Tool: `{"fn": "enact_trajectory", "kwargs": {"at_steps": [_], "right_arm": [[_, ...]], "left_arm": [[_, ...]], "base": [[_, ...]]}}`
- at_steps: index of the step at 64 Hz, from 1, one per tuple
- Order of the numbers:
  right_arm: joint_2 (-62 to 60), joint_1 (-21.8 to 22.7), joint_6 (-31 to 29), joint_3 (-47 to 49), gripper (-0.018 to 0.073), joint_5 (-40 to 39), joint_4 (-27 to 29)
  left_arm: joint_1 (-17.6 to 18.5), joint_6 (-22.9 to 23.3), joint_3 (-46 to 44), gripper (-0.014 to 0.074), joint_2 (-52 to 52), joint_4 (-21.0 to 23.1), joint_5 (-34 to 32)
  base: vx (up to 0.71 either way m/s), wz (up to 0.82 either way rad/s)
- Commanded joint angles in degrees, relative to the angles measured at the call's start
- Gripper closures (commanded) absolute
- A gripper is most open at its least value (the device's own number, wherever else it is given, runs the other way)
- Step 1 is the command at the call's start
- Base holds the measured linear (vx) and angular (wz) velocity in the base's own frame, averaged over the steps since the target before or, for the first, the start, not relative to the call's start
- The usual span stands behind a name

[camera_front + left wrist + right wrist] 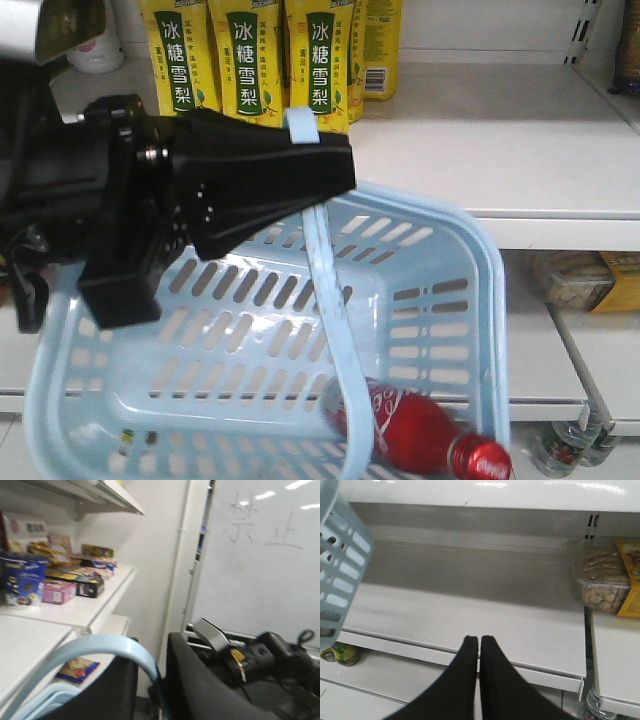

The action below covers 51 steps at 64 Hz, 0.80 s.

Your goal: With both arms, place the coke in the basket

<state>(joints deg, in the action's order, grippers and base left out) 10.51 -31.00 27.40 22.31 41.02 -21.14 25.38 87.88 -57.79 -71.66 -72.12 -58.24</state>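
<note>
Coke (415, 432) already lying in basket (478, 300) (task near done).
Left gripper (318, 170) clamps handle (325, 270); right gripper (479, 641) closed, empty; next, set down.

The yellow drink cartons (245, 60) on the upper shelf each carry a dark green panel with white characters 冰糖雪梨. The coke (420, 430) lying in the basket shows white Coca-Cola script on its red label. The whiteboard (260, 555) bears faint handwritten 禁止.
</note>
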Motion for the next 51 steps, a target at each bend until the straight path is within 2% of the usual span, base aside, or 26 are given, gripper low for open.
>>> {"fn": "enact_trajectory", "kwargs": {"at_steps": [1, 8, 19, 31, 43, 51], "right_arm": [[0.68, 0.09, -0.15, 1.38, 0.0561, -3.98, -1.14], [0.68, 0.09, -0.15, 1.38, 0.0561, -3.98, -1.14], [0.68, 0.09, -0.15, 1.38, 0.0561, -3.93, -1.29], [0.68, 0.09, -0.15, 1.38, 0.0561, -3.93, -1.29], [0.68, 0.09, -0.15, 1.38, 0.0561, -3.93, -1.29], [0.68, 0.09, -0.15, 1.38, 0.0561, -3.93, -1.29]], "left_arm": [[-0.28, -8.15, -2.64, 0.0603, 1.36, 9.98, 8.72], [-0.28, -11.02, -1.74, 0.0603, 1.75, 13.23, 13.41], [-0.28, -19.66, 5.42, 0.0603, 4.38, 27.11, 21.38], [-0.28, -28.61, 15.77, 0.0603, 11.06, 35.42, 25.97], [-0.28, -32.17, 25.32, 0.0603, 20.36, 41.55, 30.42], [-0.28, -36.35, 31.56, 0.0603, 26.98, 48.84, 33.87]], "base": [[0.0, 0.0], [0.0, 0.0], [0.0, 0.0], [0.0, 0.0], [0.0, 0.0], [0.0, 0.0]]}}
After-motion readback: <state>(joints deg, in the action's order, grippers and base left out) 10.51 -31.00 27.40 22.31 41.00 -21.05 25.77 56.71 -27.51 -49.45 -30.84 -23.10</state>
